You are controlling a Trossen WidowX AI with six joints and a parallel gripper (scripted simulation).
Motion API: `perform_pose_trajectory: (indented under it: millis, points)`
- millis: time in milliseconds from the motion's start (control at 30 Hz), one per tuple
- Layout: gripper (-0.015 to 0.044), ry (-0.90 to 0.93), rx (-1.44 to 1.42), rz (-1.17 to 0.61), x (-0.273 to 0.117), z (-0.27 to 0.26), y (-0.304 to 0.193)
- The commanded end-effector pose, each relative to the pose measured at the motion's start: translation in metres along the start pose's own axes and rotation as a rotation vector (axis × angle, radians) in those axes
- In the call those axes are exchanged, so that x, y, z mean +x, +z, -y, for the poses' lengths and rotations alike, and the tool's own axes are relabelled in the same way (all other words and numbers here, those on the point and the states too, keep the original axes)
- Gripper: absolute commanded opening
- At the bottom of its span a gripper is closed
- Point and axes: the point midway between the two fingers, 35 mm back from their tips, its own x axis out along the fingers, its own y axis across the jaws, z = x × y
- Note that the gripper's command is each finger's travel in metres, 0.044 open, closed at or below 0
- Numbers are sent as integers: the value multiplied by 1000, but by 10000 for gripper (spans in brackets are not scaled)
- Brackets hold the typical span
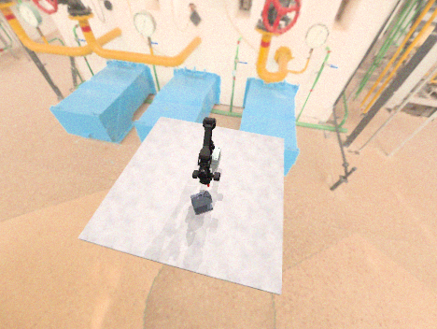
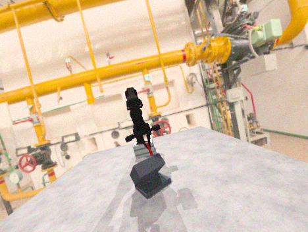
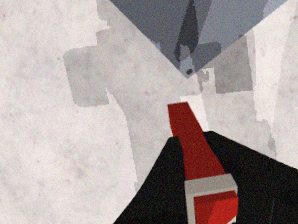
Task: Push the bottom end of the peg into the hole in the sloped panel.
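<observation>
Behind the pale surface (image 1: 247,210) (image 2: 237,181) (image 3: 40,160), yellow pipework. On the dark block's far side, the red peg (image 1: 208,185) (image 2: 149,149) (image 3: 192,142) pinched between narrow-set fingers (image 1: 204,180) (image 2: 145,142), long axis slanting in the exterior view, just beside the dark panel (image 1: 202,204) (image 2: 147,167) (image 3: 150,22) and probably needing alignment before any push. Hard to make out: the hole's outline and direction, with the panel cut off in the wrist view.

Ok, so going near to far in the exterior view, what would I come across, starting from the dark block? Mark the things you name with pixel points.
Dark block with the sloped panel (image 1: 202,204) (image 2: 148,169) (image 3: 150,22), then the red peg (image 1: 208,185) (image 2: 149,149) (image 3: 187,125), then the long yellow pipe (image 2: 125,70) along the wall.
</observation>
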Motion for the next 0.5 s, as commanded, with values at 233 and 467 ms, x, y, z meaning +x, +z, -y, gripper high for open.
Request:
perform_pose_trajectory:
  millis: [233, 467]
  points:
    - [0, 44, -63, 52, -7, 9, 3]
    - [0, 66, -103, 87, -11, 15, 4]
